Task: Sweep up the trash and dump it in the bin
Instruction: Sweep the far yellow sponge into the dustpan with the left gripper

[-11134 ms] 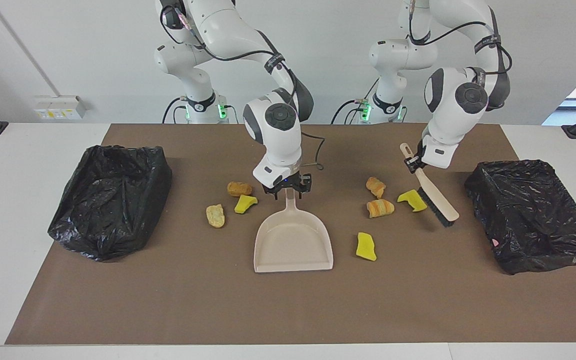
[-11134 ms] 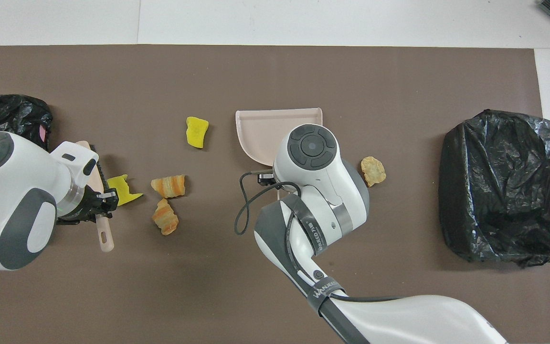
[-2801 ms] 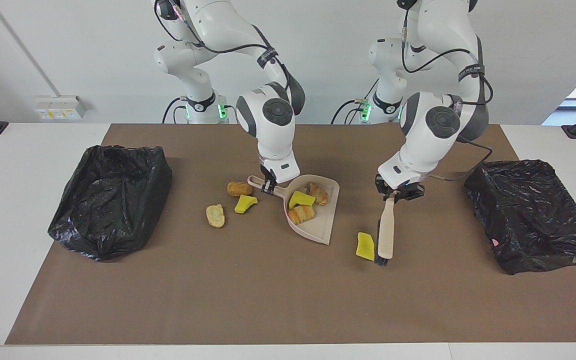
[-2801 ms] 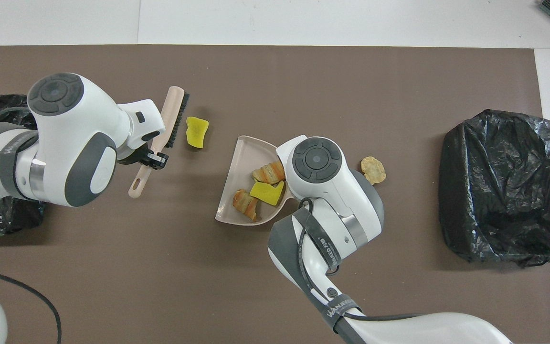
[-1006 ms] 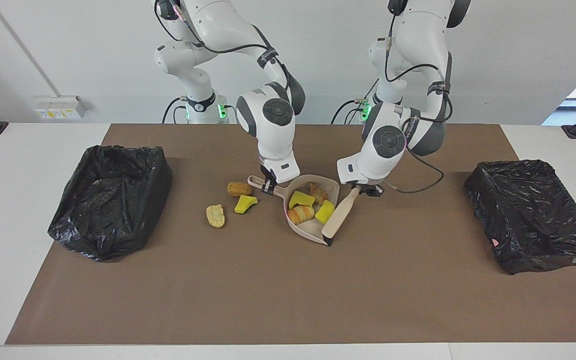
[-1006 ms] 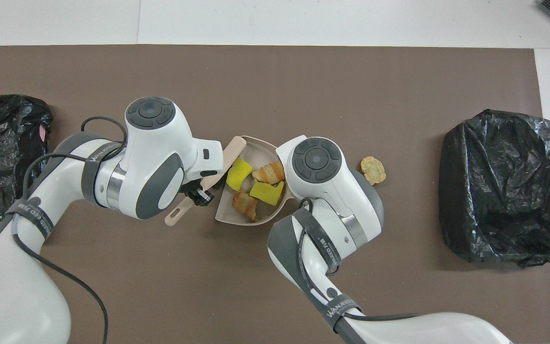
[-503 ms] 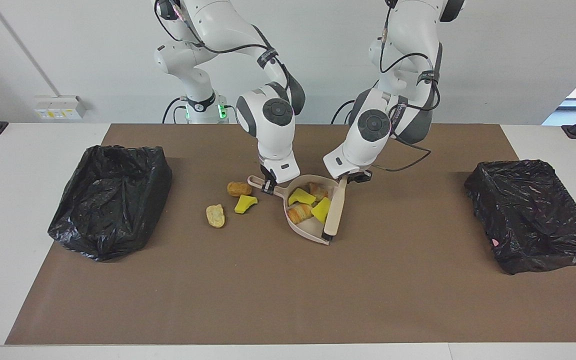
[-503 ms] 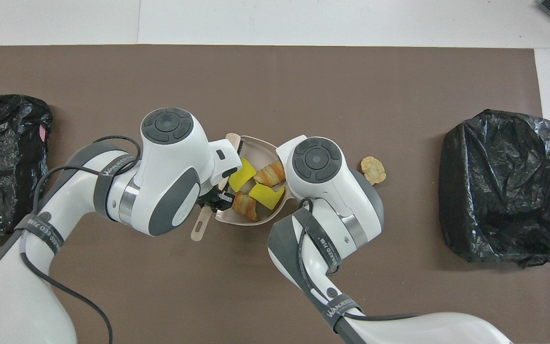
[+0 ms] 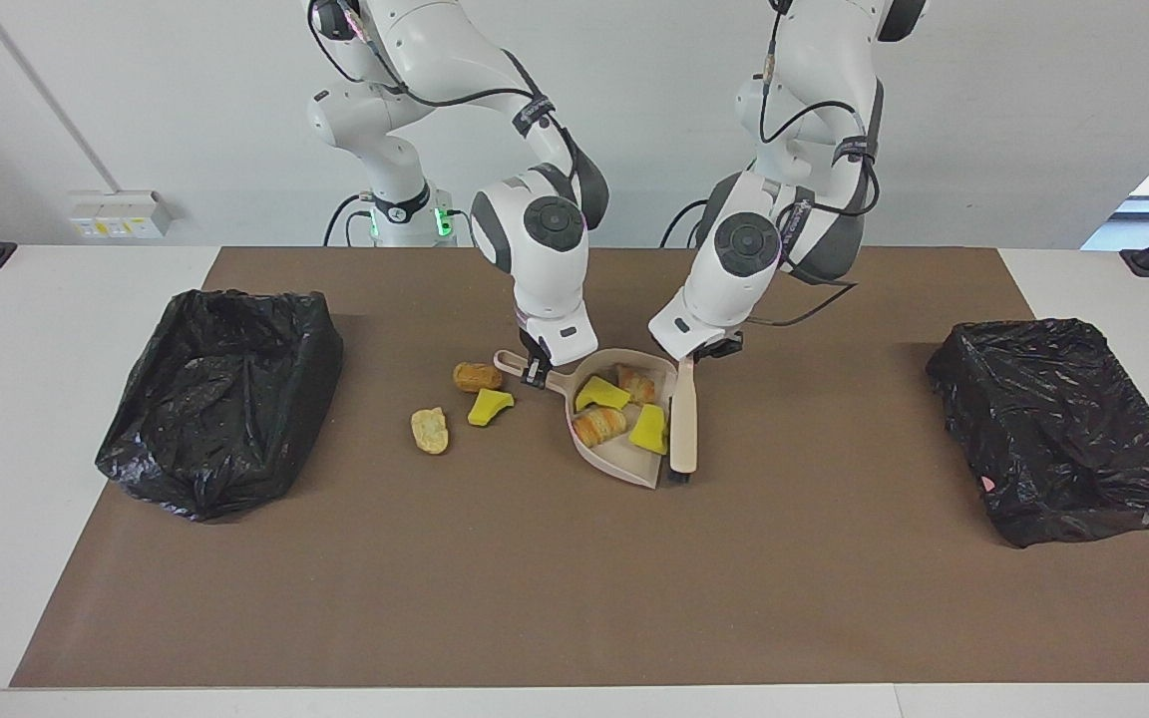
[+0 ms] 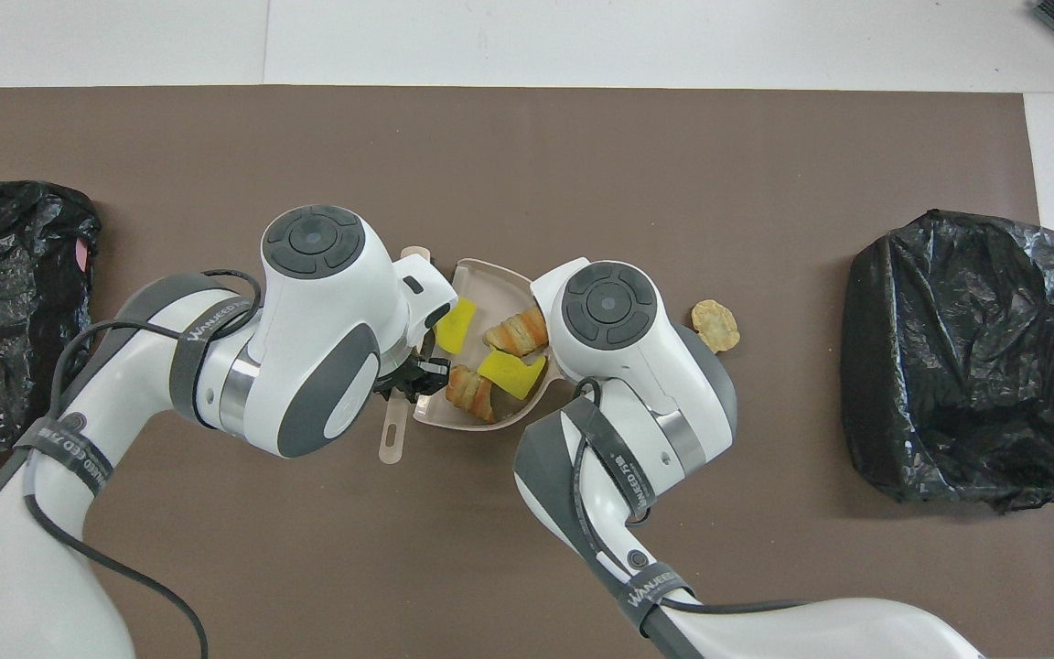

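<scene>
From my station I see the left gripper [image 9: 704, 351] clamped on the handle of the beige wooden brush with black bristles [image 9: 683, 419], which lies along the open mouth of the beige plastic dustpan [image 9: 617, 461], touching its edge. The right gripper [image 9: 535, 370] is clenched on the dustpan's handle – the pan sits on the brown table mat [image 9: 555, 588] near the middle.

Inside the pan I count four pieces of trash: two bright yellow sponge scraps [image 9: 602, 393] [image 9: 648, 429] and two orange-brown striped bread-like lumps [image 9: 599, 426] [image 9: 636, 383]. In the overhead view the same four show between the two wrists [image 10: 493, 352].

Three more pieces lie on the mat beside the pan, toward the right arm's end – a brown lump [image 9: 477, 377] just beside the pan's handle, a yellow sponge scrap [image 9: 490, 406] next to it, and a pale tan crumbly lump [image 9: 429, 431] farther from the robots.

A bin lined with a black plastic bag [image 9: 220, 399] stands at the right arm's end of the table, and a second black-lined bin [image 9: 1058, 429] at the left arm's end.
</scene>
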Action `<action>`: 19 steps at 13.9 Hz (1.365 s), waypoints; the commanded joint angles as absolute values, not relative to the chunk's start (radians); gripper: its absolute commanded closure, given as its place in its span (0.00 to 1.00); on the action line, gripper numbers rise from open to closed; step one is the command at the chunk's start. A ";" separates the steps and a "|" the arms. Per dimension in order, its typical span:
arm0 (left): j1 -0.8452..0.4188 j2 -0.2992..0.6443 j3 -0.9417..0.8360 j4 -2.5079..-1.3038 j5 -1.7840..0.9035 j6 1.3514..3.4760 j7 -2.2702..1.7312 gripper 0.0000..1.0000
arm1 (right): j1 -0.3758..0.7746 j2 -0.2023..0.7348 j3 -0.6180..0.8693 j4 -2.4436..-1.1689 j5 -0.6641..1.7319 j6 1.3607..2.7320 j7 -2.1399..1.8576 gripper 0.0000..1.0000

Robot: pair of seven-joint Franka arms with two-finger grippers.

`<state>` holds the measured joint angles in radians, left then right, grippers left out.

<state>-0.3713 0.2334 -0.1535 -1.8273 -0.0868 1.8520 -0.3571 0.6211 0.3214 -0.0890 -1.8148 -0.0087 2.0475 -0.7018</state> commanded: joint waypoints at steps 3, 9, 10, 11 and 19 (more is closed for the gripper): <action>-0.388 0.167 -0.138 -1.890 -0.101 1.864 -0.428 1.00 | 0.609 0.302 -0.084 -1.821 -0.025 2.042 -0.690 1.00; -0.480 0.083 -0.140 -2.052 -0.101 2.002 -0.405 1.00 | 0.609 0.301 -0.084 -1.825 -0.025 2.042 -0.690 1.00; -0.497 0.077 -0.140 -2.060 -0.101 2.023 -0.405 1.00 | 0.609 0.301 -0.084 -1.827 -0.025 2.042 -0.689 1.00; -0.506 0.077 -0.141 -2.059 -0.101 2.034 -0.408 1.00 | 0.609 0.301 -0.084 -1.827 -0.025 2.043 -0.689 1.00; -0.584 0.029 -0.141 -2.059 -0.104 1.798 -0.477 1.00 | 0.609 0.299 -0.084 -1.827 -0.025 2.042 -0.689 1.00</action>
<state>-0.5506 0.0803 -0.1571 -2.0149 -0.0882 1.8445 -0.4576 0.6200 0.3203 -0.0913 -1.8141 -0.0087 2.0461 -0.7018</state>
